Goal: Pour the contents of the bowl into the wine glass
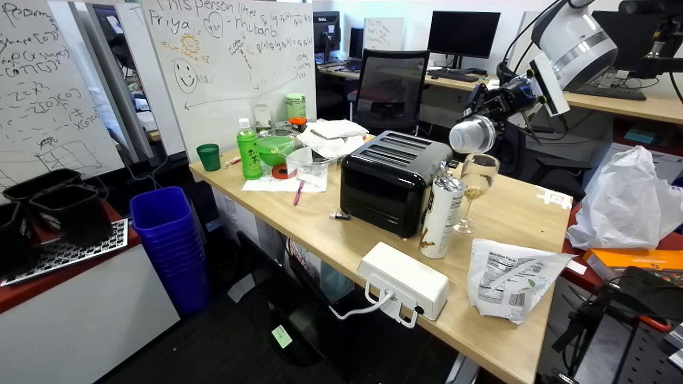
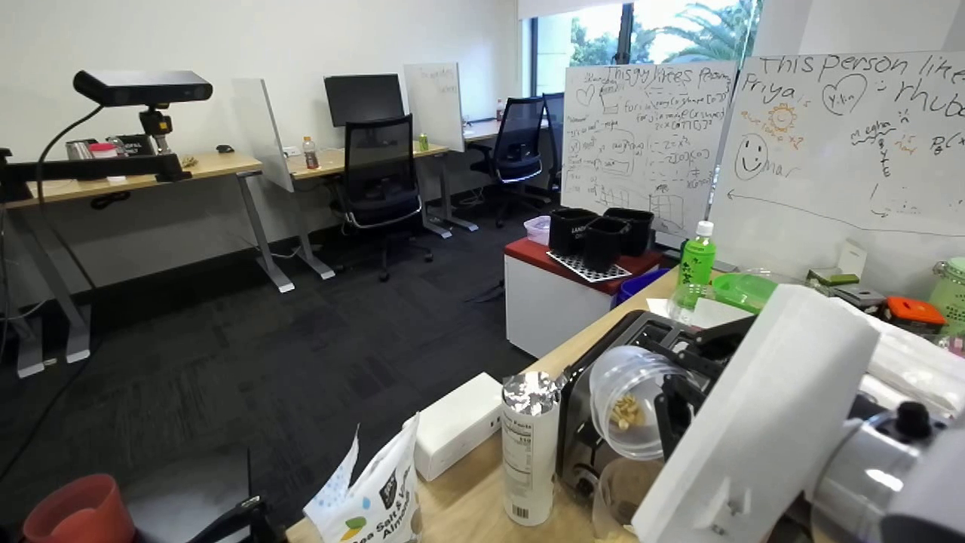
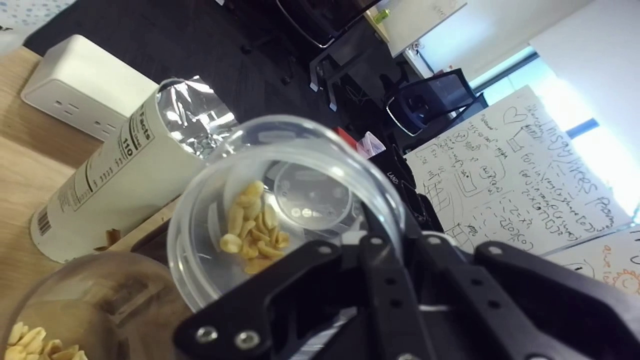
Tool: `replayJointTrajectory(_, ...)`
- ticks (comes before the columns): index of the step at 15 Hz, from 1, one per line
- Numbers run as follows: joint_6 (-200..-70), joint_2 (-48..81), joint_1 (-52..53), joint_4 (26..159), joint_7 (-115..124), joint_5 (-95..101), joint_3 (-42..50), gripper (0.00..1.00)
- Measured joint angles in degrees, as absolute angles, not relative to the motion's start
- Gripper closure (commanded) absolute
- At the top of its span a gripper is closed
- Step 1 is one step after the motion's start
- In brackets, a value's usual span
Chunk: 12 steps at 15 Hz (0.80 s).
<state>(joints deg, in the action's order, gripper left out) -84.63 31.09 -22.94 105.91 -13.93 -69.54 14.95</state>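
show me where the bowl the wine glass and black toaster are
The bowl (image 3: 311,194): wrist view, its inside base.
The wine glass (image 1: 479,175): in an exterior view, its cup wall.
The black toaster (image 1: 385,185): in an exterior view, its glossy side.

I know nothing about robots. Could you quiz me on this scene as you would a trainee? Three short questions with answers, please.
1. Multiple choice: the bowl held by the gripper is
A. level
B. tilted
C. upside down
2. True or false: both the bowl and the wine glass have nuts in them.
3. Open: which appliance stands beside the tall white canister?

Key: 1. B. 2. True. 3. The black toaster.
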Motion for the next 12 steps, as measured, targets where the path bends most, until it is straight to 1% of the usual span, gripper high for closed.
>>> replayJointTrajectory(10,-81.8,32.5,-24.1,104.9,-13.7,-69.5,15.0,0.98)
replayJointTrajectory(11,-81.8,32.5,-24.1,104.9,-13.7,-69.5,15.0,0.93)
replayJointTrajectory(12,-81.8,32.5,-24.0,104.9,-13.7,-69.5,15.0,0.93)
